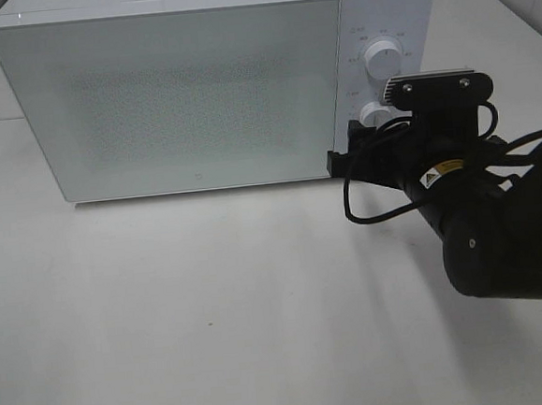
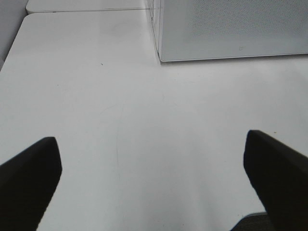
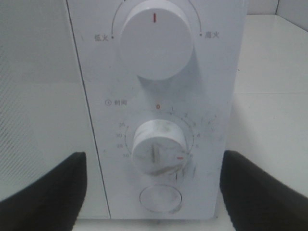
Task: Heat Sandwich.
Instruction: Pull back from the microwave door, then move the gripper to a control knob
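The right tool (image 3: 153,159) stood wide open with nothing between its two black fingers (image 3: 43,192). They flanked the scuffed white lower dial (image 3: 159,147) on the control panel, one on each side and clear of it. That dial's dark pointer line aimed roughly downward, a small red mark sat near its right edge, and a printed scale ran around it with a 0 at the top. Just beneath it lay a round white push button (image 3: 160,198). Above it sat the larger, smooth white upper dial (image 3: 155,41), its red mark pointing straight up. In the high view the black right arm (image 1: 499,231) stretched from the right edge toward the panel, a black cable (image 1: 371,215) looping beneath it, and its wrist sat close in front of the dials.

The left tool (image 2: 150,144) was likewise spread wide and held nothing. Its own dark finger pads (image 2: 29,185) hung over the bare white counter (image 2: 120,96), well apart from the near corner of the oven.

The white box-shaped microwave oven (image 1: 178,97) stood on the counter with its frosted, dotted door shut. The sandwich showed in no view, and the door was too cloudy to tell what lay behind it.
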`<state>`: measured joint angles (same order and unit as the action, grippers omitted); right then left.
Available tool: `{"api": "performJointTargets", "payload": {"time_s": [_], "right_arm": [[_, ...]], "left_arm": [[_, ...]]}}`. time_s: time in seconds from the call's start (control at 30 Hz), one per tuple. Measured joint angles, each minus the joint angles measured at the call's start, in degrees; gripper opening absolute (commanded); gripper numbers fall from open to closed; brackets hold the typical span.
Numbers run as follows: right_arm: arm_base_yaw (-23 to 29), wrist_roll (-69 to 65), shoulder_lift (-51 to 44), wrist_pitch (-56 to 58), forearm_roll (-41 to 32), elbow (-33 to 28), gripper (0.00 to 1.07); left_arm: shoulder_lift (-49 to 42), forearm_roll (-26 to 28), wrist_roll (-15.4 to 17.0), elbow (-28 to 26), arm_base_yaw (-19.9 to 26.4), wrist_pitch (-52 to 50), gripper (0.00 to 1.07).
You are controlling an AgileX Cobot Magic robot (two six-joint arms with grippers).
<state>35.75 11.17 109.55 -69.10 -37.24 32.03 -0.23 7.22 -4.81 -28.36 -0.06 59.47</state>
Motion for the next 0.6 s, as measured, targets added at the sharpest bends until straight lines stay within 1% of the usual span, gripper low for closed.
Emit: {"api": "performJointTargets", "payload": {"time_s": [0.17,0.23,0.33,0.6], "right_arm": [[-2.5,0.0,2.2,0.0,1.8,4.0,0.74],[-2.8,0.0,2.6,0.0,2.1,4.5,0.74],[-3.3,0.0,4.4,0.0,2.9,6.8,0.74],[-3.6,0.0,5.8,0.1,3.6,7.9,0.74]], "left_arm": [[0.0,0.0,0.0,0.0,0.0,0.0,0.98],[0.0,0.0,0.0,0.0,0.0,0.0,0.98],[0.0,0.0,0.0,0.0,0.0,0.0,0.98],[0.0,0.0,0.0,0.0,0.0,0.0,0.98]]}}
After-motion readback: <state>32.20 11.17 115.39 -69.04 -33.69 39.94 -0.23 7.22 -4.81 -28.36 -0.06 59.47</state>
